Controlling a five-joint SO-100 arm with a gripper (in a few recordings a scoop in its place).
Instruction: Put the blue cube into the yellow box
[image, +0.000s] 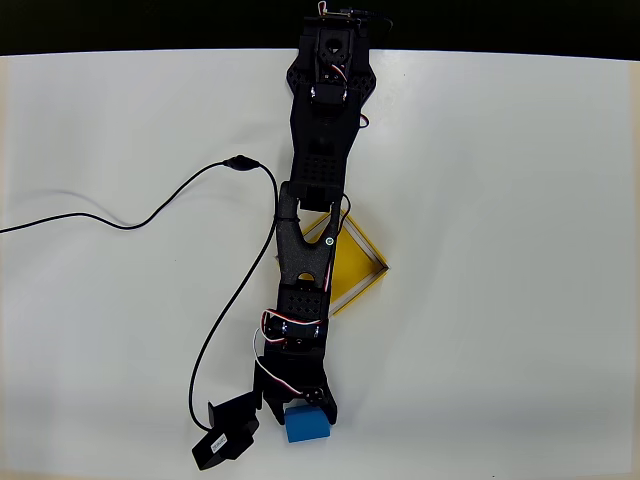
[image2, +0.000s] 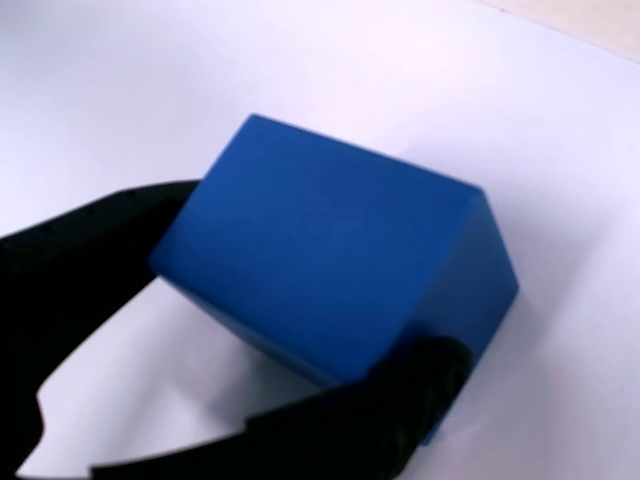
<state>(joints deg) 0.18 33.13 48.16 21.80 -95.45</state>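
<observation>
Gripper (image: 300, 408) sits at the lower centre of the overhead view, its black fingers set on either side of the blue cube (image: 307, 424). In the wrist view one finger (image2: 90, 260) lies against the cube's left face and the other (image2: 400, 400) against its lower right corner, so the jaws are closed onto the cube (image2: 330, 270).

Blue cube rests on the white table (image: 500, 200), close to the bottom edge of the overhead frame, with only a narrow strip of table below it. Open white surface extends to its right and lower right.

Yellow box (image: 355, 262) lies near the centre of the overhead view, up-frame from the cube and well apart from it. It is turned corner-on like a diamond. Its left part is covered by the black arm (image: 318, 150), which runs from the top edge down the middle of the frame. The box's right corner and lower right rim are exposed, with clear table beyond them.

Black cable (image: 150, 212) crosses the left half of the table from the left edge and curves down to a small black module (image: 225, 435) just left of the gripper.

Wrist view gives finger contact on the cube at close range; overhead view gives the box, arm and cable layout.
</observation>
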